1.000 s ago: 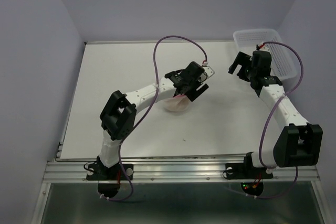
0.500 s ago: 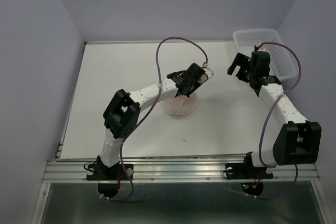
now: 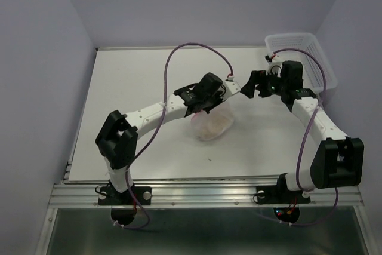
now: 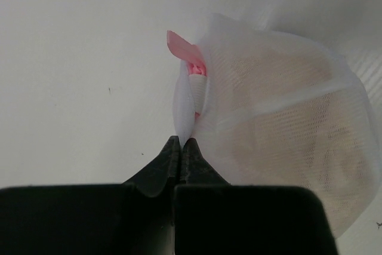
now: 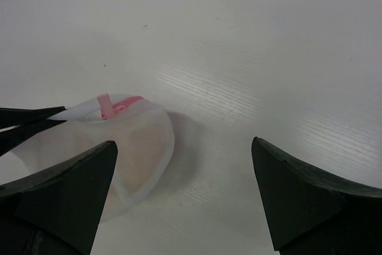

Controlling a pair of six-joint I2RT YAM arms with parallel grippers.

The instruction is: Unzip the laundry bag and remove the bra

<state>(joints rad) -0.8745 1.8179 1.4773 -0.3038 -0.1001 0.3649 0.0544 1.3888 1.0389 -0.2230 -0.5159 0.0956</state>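
One white mesh laundry bag (image 4: 280, 123) is seen near the middle of the table (image 3: 137, 88), with the beige bra (image 4: 298, 147) visible through its mesh. Its edge just below the pink zipper tab (image 4: 182, 46) is pinched between the closed fingers of the left gripper (image 4: 181, 144). The right gripper (image 5: 184, 143) is spread wide just right of the bag, touching nothing, and a white lattice basket (image 3: 310, 58) is set at the far right corner.

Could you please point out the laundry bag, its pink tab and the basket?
laundry bag (image 4: 286, 117): left wrist view, mesh dome.
pink tab (image 4: 181, 45): left wrist view, free end.
basket (image 3: 321, 61): top external view, right wall.
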